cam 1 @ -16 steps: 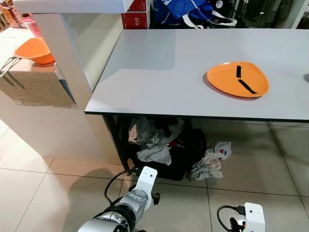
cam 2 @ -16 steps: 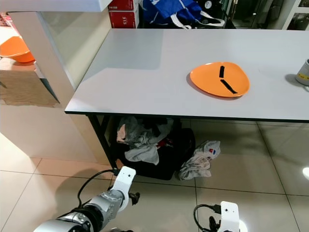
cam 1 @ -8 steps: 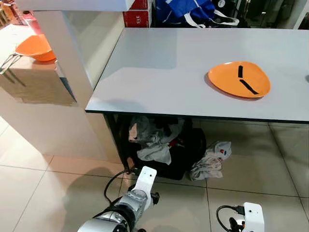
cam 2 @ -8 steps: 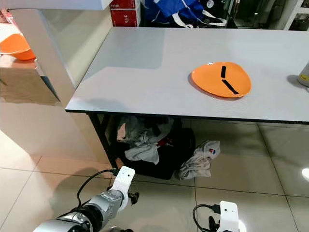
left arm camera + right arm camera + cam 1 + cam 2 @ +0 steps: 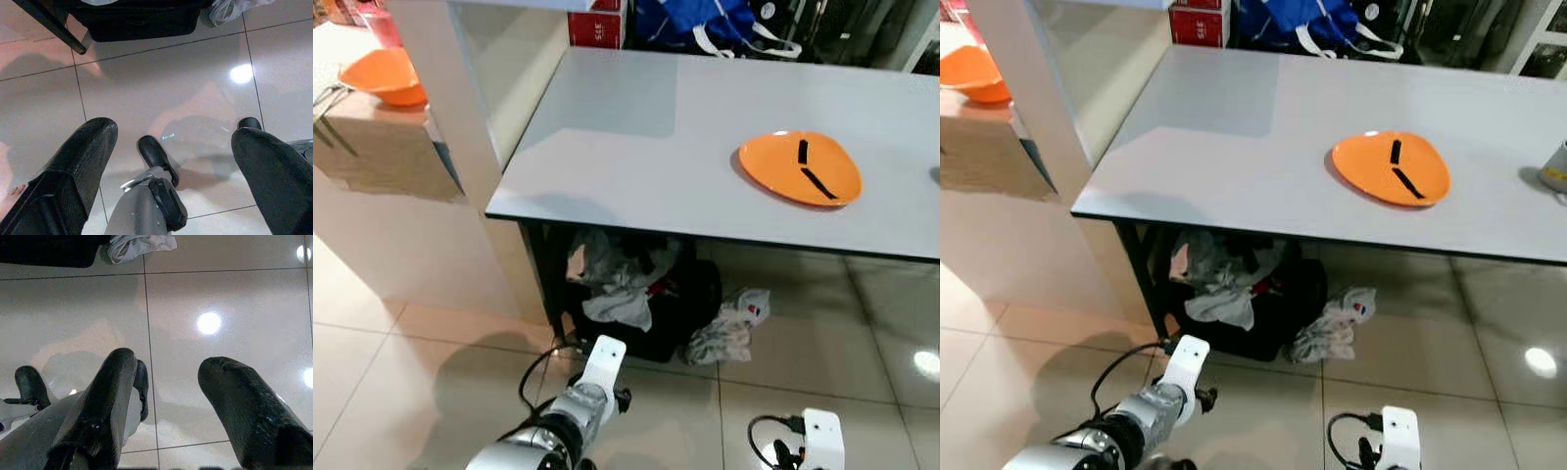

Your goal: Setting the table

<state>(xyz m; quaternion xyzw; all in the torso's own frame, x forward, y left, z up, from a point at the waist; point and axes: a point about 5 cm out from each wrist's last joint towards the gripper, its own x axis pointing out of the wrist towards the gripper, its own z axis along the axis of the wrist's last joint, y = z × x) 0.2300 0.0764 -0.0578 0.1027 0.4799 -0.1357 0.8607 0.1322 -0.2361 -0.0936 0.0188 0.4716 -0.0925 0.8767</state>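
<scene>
An orange plate (image 5: 800, 167) with two black strips on it lies on the grey table (image 5: 636, 147), towards its right side. An orange bowl (image 5: 384, 76) rests on a counter to the far left, beyond a white pillar (image 5: 440, 88). A grey mug (image 5: 1555, 166) stands at the table's right edge. Both arms hang low by the floor, well short of the table. My left gripper (image 5: 176, 161) is open over the tiles, holding nothing. My right gripper (image 5: 166, 382) is open too, with only floor between its fingers.
Under the table sits a black bag (image 5: 636, 304) stuffed with clothes, and a crumpled white cloth (image 5: 724, 328) lies beside it on the tiled floor. A blue bag (image 5: 705, 24) and red boxes (image 5: 597, 24) line the table's far edge.
The whole picture has shifted a little, so the camera has moved; table, plate and bowl keep their places. Both arms still hang as before.
</scene>
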